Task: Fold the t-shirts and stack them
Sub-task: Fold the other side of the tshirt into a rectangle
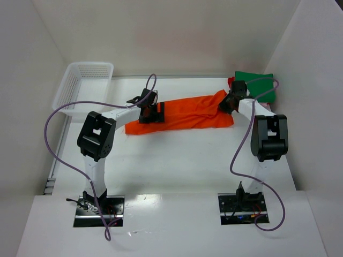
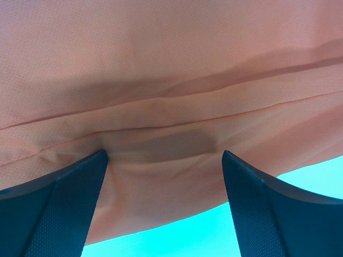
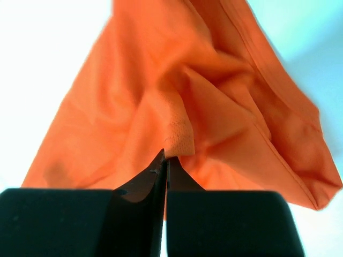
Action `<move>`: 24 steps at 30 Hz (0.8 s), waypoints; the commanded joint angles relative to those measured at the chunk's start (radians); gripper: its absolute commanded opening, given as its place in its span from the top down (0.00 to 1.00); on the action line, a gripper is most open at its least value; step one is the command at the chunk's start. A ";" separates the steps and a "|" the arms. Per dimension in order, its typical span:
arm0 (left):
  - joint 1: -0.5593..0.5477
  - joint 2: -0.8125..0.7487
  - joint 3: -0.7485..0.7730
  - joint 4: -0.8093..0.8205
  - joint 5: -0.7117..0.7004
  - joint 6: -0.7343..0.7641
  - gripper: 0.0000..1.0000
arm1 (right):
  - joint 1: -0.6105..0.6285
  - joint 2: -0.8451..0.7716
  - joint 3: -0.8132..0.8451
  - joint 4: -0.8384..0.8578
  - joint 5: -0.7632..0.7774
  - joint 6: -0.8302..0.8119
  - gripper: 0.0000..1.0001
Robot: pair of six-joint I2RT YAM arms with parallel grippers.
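Top external view: the orange t-shirt [image 1: 193, 113] lies stretched in a long band across the far half of the bench [image 1: 182, 155], running from left of the middle toward the far right corner. The left pincer [image 1: 151, 113] is down on its left end; the right pincer [image 1: 231, 101] is at its right end, where the cloth rises to a point. In the far right corner sits a folded green t-shirt [image 1: 257, 85], with a sliver of a red t-shirt [image 1: 231, 81] showing at its left edge. How the two are stacked cannot be told from here. A white mesh basket [image 1: 80, 85] stands at the far left corner, well apart from the orange cloth.

Left wrist view: the left pincer [image 2: 165, 158] is spread wide. Both fingers [image 2: 59, 209] touch the orange t-shirt [image 2: 161, 64], and a soft hollow of cloth lies between their tips, not gripped. A seam crosses the cloth beyond them, and bare bench shows at the near edge.

Right wrist view: the right pincer [image 3: 165, 155] is pressed together, pinching a small bunched fold of the orange t-shirt [image 3: 134, 96] at its tips. The cloth fans away from the grip in creases, with a hemmed edge on the right.
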 commanded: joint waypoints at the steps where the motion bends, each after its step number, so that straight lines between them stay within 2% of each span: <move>1: 0.002 0.037 -0.005 -0.022 0.006 0.022 0.05 | 0.003 0.034 0.104 -0.015 0.033 -0.026 1.00; 11: 0.011 0.047 -0.005 -0.022 0.006 0.022 0.05 | 0.003 0.154 0.304 -0.034 -0.016 -0.045 1.00; 13: 0.011 0.047 -0.005 -0.022 0.006 0.022 0.05 | 0.003 0.174 0.340 -0.015 -0.050 -0.045 0.97; 14: 0.011 0.047 -0.005 -0.022 0.006 0.022 0.05 | 0.003 0.183 0.341 -0.001 -0.064 -0.045 0.84; 16: 0.011 0.047 -0.005 -0.035 0.006 0.022 0.05 | 0.003 0.198 0.371 -0.001 -0.088 -0.045 0.71; 17: 0.011 0.047 0.004 -0.045 0.006 0.022 0.05 | 0.003 0.198 0.371 -0.001 -0.088 -0.045 0.59; 20: 0.021 0.004 0.015 -0.055 -0.019 0.042 0.01 | 0.003 0.168 0.356 0.023 -0.097 -0.054 0.42; 21: 0.021 -0.008 0.027 -0.055 -0.019 0.057 0.01 | 0.003 0.137 0.339 0.037 -0.097 -0.054 0.30; 23: 0.033 -0.048 0.048 -0.055 -0.019 0.088 0.01 | 0.003 0.102 0.321 0.046 -0.097 -0.054 0.20; 24: 0.042 -0.061 0.058 -0.055 -0.019 0.106 0.01 | 0.003 0.064 0.301 0.046 -0.097 -0.054 0.20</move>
